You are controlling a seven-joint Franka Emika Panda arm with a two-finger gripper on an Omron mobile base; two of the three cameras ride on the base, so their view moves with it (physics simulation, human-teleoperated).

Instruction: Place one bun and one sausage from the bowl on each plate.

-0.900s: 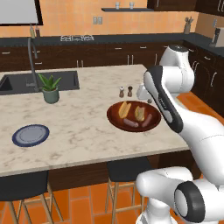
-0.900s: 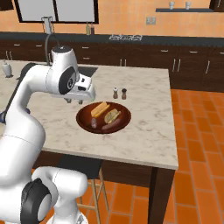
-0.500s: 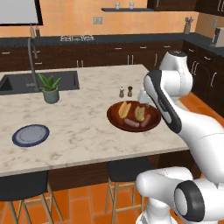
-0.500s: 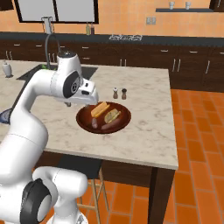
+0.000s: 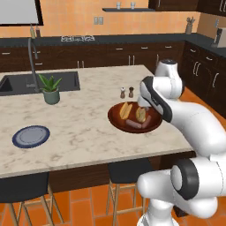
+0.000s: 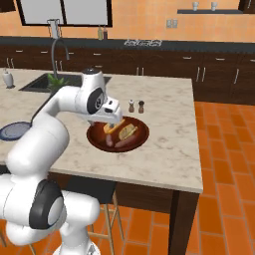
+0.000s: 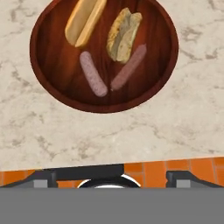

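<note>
step: first pick from bowl [image 7: 57, 83] not yet made | tool [image 7: 109, 175]: spread wide, nothing held | next: descent onto a bun [image 7: 85, 19] required

open marble around bowl [image 5: 115, 118] | shakers [image 5: 126, 92] just behind

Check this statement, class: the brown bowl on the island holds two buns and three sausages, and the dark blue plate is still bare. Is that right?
Not quite. The brown bowl holds two sausages, not three: the hand view shows one sausage beside the other sausage, below the two buns. The rest stands: the left base view shows the dark blue plate bare.
</note>
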